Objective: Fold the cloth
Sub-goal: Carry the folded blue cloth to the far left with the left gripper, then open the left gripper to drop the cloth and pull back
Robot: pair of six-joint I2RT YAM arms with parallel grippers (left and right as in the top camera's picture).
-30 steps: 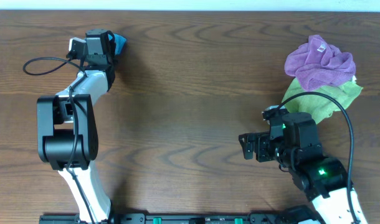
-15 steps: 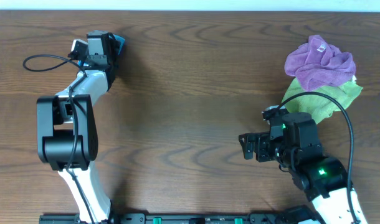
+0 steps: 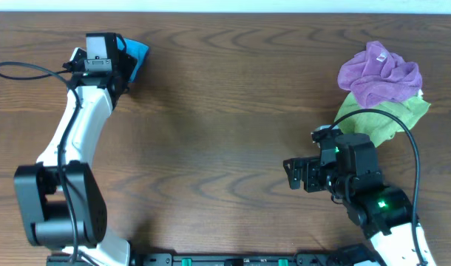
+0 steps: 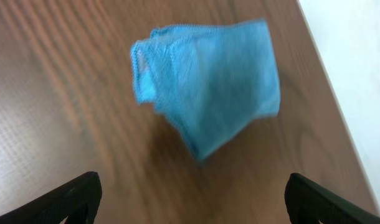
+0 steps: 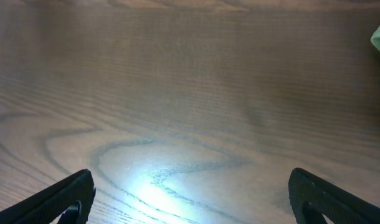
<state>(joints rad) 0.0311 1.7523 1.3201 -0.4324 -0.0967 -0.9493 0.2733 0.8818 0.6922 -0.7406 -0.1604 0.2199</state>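
The sky-blue cloth [image 4: 209, 84] lies folded into a small bundle on the wooden table near its far left edge; overhead only a corner of the cloth [image 3: 139, 53] shows beside the left wrist. My left gripper [image 4: 190, 202] is open, its fingers spread wide just short of the cloth and not touching it. Overhead the left gripper [image 3: 122, 63] is mostly hidden under its camera. My right gripper [image 3: 290, 175] is open at the right front, over bare wood [image 5: 190, 202], far from the cloth.
A purple cloth [image 3: 379, 72] lies crumpled on a light green cloth [image 3: 392, 118] at the back right, just behind the right arm. The table's far edge [image 4: 339, 93] runs close behind the blue cloth. A black cable [image 3: 26, 70] loops left of the left arm.
My left gripper opened, letting go of the blue cloth, and drew back a little to the left; the left arm's base link swung down and left. The right arm has not moved.
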